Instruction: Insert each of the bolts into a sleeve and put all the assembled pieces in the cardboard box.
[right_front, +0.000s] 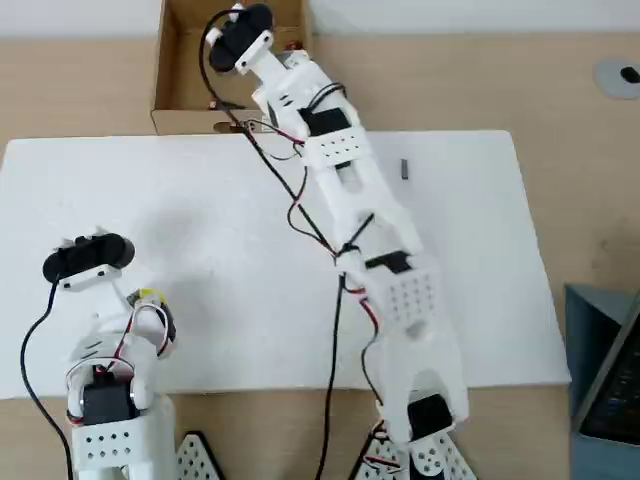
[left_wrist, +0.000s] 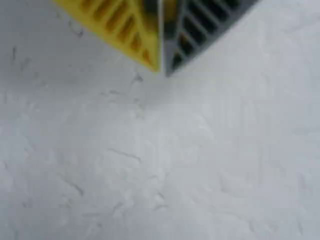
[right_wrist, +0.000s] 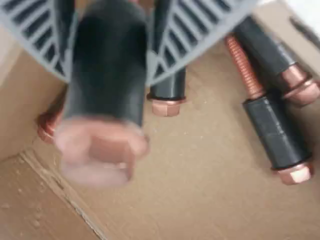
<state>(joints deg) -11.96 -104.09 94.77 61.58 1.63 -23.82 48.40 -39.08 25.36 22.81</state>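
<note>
You'll see the left gripper (left_wrist: 161, 69) with one yellow slatted finger and one grey; the right gripper (right_wrist: 107, 75) slatted grey; each black cylindrical sleeve (right_wrist: 107, 60) capped by a copper-coloured bolt head (right_wrist: 95, 150); the plain brown cardboard box (right_wrist: 210, 200); the white textured mat (right_front: 200, 250).

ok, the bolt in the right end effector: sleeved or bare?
Sleeved: a black sleeve covers the shank, with the copper bolt head showing at its end, gripped in the right end effector.

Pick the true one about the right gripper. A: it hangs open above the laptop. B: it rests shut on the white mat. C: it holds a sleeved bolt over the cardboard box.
C: in the right wrist view the right gripper grips a sleeved bolt above the cardboard box floor, where other assembled pieces lie.
</note>
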